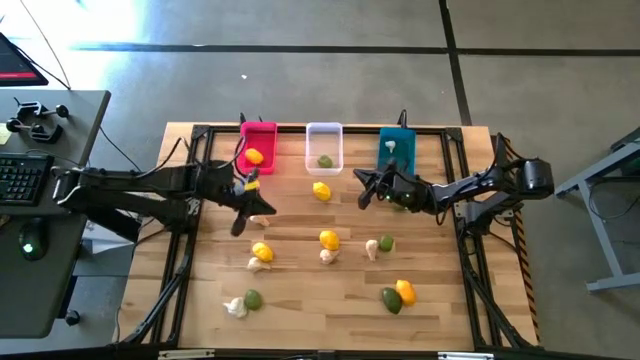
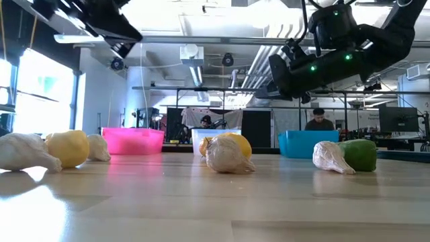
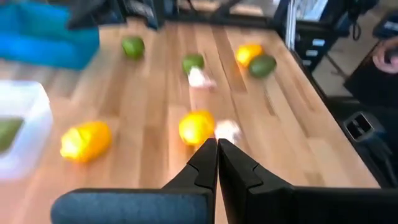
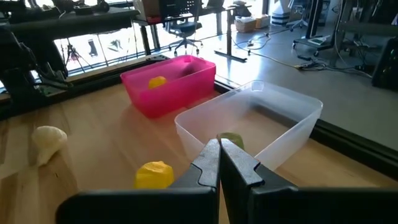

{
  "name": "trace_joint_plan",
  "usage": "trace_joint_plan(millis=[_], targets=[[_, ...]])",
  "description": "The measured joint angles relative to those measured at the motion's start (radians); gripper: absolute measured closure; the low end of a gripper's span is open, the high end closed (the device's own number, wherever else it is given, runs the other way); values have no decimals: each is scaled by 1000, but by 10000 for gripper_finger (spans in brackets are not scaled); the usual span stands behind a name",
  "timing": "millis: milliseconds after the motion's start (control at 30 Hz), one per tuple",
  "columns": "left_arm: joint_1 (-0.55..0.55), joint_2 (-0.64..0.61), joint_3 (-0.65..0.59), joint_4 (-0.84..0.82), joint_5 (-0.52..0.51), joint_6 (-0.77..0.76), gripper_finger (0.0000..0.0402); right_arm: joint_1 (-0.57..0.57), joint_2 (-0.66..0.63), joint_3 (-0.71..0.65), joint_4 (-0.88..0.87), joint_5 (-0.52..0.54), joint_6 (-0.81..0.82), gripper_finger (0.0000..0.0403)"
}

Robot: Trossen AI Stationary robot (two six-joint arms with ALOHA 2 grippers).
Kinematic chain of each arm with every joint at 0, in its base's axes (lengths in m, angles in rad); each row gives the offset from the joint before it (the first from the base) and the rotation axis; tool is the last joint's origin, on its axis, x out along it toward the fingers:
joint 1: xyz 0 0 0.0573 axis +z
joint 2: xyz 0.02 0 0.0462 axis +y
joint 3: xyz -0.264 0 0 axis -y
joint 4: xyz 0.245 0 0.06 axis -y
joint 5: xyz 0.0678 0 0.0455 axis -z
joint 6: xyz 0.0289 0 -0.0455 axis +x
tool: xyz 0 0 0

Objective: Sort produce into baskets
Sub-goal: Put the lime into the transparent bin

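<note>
Above the wooden table (image 1: 300,300), the left gripper (image 1: 240,222) and right gripper (image 1: 362,198) are hovering empty, jaws pressed together, near the translucent white plastic bin (image 1: 324,135).

Pale wood-plank table (image 1: 300,290), glossy pink plastic bin (image 4: 171,87), translucent white plastic bin (image 4: 280,118)

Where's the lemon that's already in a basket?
In the high view, that lemon lies inside the pink basket, leftmost of three along the table's far edge, beside the white basket.

Overhead looks down; low looks level; both share the pink basket (image 1: 258,146).
</note>
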State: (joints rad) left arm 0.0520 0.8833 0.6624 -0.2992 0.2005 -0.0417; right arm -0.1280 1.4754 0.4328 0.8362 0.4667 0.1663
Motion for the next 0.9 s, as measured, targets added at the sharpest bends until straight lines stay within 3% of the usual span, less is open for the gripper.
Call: trace_joint_plan(millis=[233, 467, 667, 900], targets=[[-183, 7, 50, -150, -36, -223, 401, 0, 0, 0, 0, -6, -10, 403], [-410, 56, 85, -252, -166, -414, 401, 14, 0, 1, -7, -6, -33, 403], [-587, 186, 167, -334, -248, -490, 402, 45, 0, 1, -10, -6, -36, 403], [-719, 404, 289, -398, -253, -489, 395, 70, 0, 2, -13, -6, -36, 403]])
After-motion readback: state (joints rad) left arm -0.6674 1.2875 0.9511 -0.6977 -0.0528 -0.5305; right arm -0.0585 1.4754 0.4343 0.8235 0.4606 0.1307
